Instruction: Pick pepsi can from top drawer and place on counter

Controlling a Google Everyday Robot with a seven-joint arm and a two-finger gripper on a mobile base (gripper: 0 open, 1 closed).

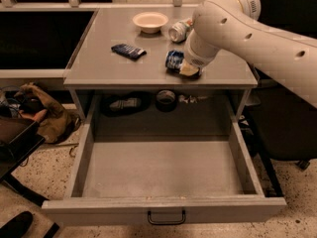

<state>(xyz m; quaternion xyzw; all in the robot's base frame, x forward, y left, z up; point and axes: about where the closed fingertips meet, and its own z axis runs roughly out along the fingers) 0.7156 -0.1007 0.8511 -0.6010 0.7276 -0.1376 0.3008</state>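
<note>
One pepsi can sits on the table by the gripper, seemingly set there for release; whether it's gripped, I cannot tell.

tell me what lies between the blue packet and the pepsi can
Nothing; the camera view shows bare counter between the packet and the pepsi can. The gripper is on the can's other side.
</note>
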